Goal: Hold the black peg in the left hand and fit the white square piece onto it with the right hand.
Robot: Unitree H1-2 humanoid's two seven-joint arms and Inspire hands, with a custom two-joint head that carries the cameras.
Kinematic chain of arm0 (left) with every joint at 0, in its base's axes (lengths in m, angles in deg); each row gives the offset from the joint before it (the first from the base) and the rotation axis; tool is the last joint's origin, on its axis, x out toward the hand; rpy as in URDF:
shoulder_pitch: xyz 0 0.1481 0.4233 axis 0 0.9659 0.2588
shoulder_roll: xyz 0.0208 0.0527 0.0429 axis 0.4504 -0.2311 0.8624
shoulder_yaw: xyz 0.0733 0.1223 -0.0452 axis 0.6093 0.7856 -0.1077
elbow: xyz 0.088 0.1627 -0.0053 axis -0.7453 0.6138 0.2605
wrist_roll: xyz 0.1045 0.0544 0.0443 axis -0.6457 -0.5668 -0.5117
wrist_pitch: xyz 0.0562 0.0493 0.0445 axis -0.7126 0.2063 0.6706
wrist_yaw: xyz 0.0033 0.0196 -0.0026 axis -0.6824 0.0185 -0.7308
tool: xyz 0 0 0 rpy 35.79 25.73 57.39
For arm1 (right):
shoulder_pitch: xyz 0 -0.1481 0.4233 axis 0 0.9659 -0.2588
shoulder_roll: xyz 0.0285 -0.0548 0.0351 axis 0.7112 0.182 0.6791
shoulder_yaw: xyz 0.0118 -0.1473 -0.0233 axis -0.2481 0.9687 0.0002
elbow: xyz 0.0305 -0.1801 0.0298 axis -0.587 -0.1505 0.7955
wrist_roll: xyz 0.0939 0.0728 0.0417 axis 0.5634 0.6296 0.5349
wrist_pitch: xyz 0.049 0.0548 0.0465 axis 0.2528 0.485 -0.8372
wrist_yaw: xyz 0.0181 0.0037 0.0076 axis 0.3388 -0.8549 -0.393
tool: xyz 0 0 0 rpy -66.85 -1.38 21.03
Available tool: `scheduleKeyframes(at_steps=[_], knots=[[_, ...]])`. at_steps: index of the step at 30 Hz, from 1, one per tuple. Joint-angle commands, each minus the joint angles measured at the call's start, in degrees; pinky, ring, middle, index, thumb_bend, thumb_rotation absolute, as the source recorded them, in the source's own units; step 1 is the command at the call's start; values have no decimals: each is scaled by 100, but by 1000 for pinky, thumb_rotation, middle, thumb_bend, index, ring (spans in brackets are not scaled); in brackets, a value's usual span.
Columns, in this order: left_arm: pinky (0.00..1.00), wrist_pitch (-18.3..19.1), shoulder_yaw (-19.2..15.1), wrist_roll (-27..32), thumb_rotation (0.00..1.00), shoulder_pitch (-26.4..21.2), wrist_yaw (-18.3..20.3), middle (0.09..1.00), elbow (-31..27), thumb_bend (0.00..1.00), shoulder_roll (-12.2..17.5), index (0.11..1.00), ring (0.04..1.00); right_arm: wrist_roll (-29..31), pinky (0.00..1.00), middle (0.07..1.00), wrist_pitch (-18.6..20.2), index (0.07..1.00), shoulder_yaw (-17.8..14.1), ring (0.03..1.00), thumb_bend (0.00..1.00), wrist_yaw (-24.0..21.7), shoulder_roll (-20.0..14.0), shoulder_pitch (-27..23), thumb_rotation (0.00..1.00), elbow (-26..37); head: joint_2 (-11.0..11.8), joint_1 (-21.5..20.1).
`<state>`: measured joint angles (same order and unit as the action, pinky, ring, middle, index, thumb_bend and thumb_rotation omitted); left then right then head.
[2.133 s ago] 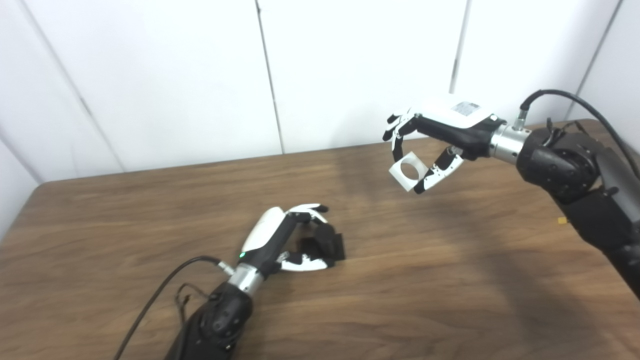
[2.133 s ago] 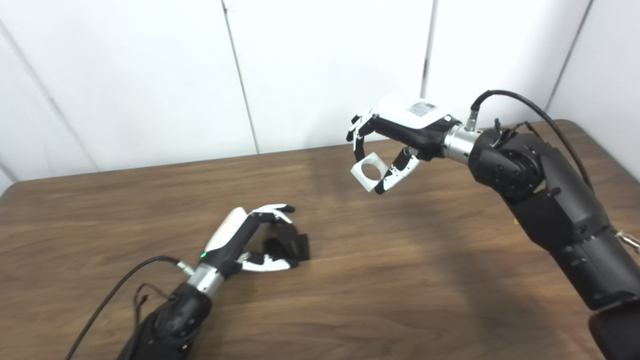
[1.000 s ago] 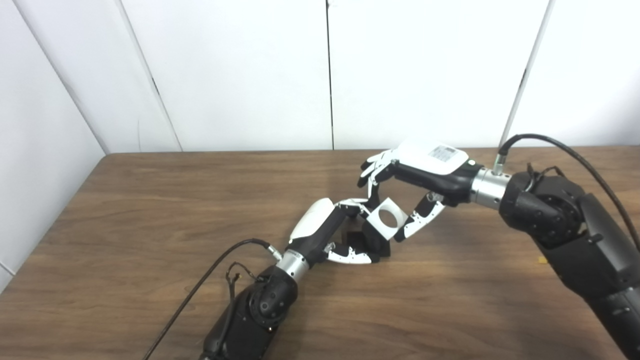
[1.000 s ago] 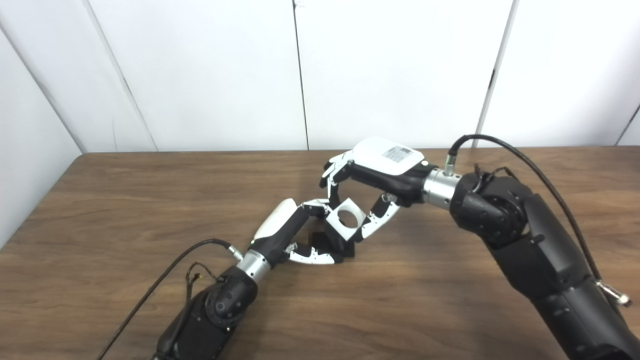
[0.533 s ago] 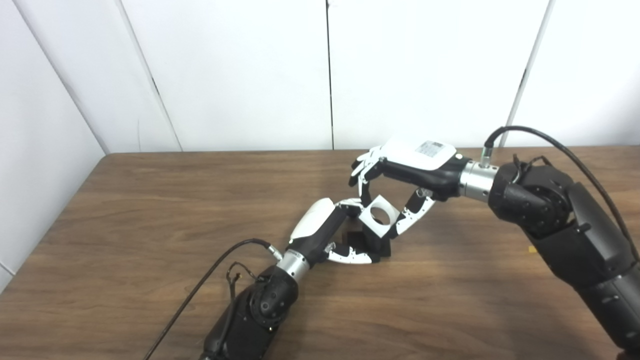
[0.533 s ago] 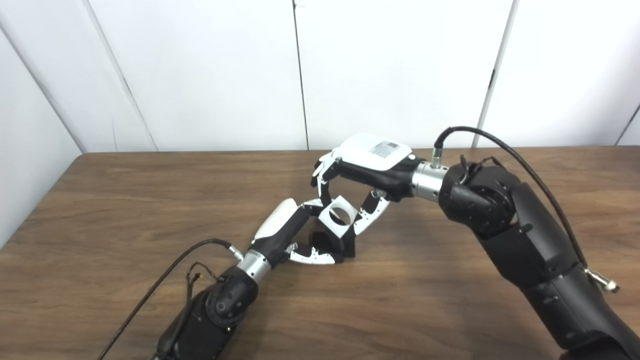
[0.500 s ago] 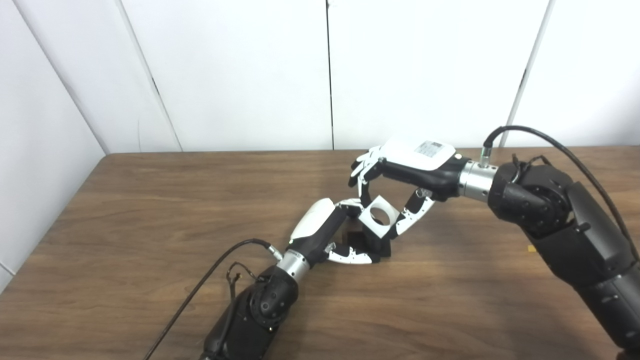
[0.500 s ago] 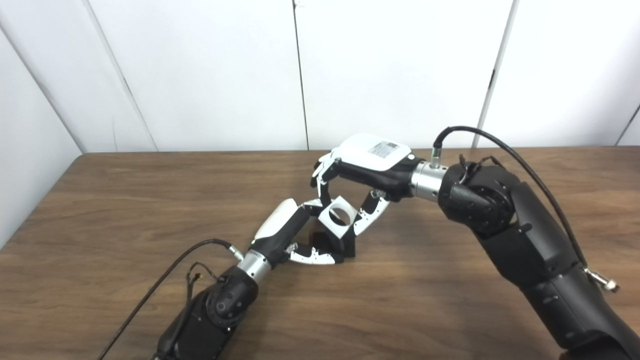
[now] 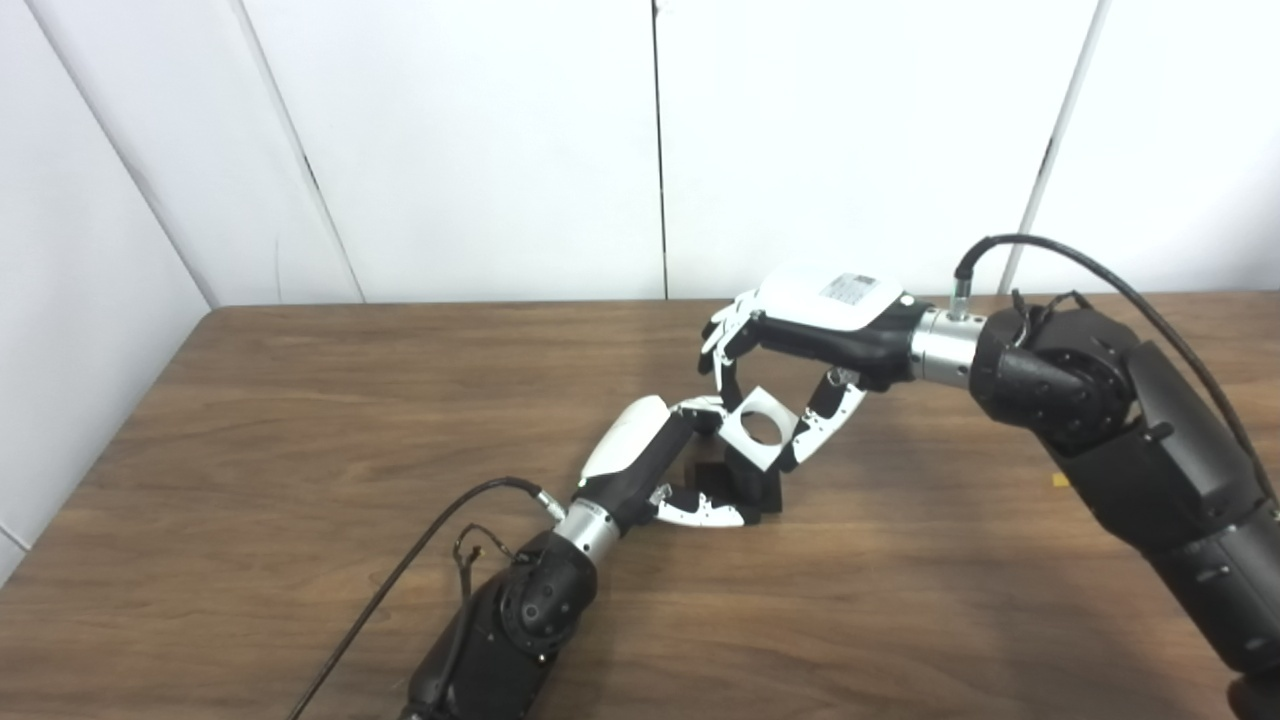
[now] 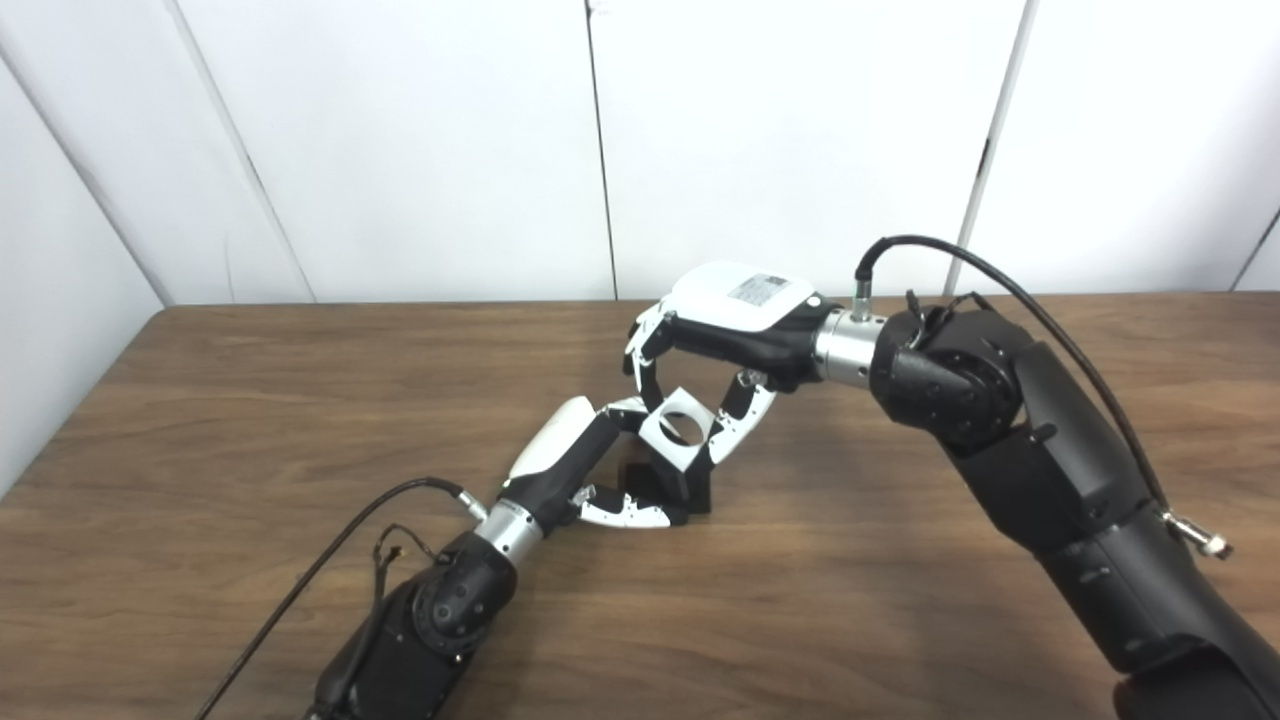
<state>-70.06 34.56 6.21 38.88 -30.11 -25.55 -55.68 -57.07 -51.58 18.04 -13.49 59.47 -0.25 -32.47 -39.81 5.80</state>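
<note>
black peg (image 9: 760,487) mostly hidden by white square piece (image 9: 757,429); engagement unclear | both arms cut off at bottom edge

No words, numbers or brand marks can be read anywhere. The only printed thing is a small grey label (image 9: 848,286) on the white back of the right hand (image 9: 800,330), toward 1 o'clock from the hand's middle; its print is too small and blurred to make out.

The white square piece (image 9: 757,429) sits directly above the black peg (image 9: 752,484), which stands mid-table (image 9: 300,420), left hand (image 9: 655,460) at its left.
</note>
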Motion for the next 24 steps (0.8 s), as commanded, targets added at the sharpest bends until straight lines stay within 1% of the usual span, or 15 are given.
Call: scheduleKeyframes(at_steps=[1,5,13,22,24], knots=[[751,230,127,-79,71,169,163,825,218,524,-56,490,856,34,890,753,-88,480,-48,857,519,40,4,-366,141,49,-6,9],[746,231,136,-99,72,166,156,824,219,524,-57,490,856,-17,881,752,-116,480,1,852,520,24,3,-385,140,3,-10,19],[743,369,135,-116,71,191,173,826,125,523,-81,490,857,-59,890,758,-145,481,111,861,518,-25,36,-392,141,-93,-45,97],[741,328,137,-110,71,197,131,823,137,524,-68,489,855,-132,888,759,-177,481,222,863,518,-25,121,-385,142,-235,-58,131],[740,369,146,-128,71,199,147,823,113,524,-63,489,855,-170,889,762,-182,481,253,867,518,-23,142,-385,141,-249,-58,131]])
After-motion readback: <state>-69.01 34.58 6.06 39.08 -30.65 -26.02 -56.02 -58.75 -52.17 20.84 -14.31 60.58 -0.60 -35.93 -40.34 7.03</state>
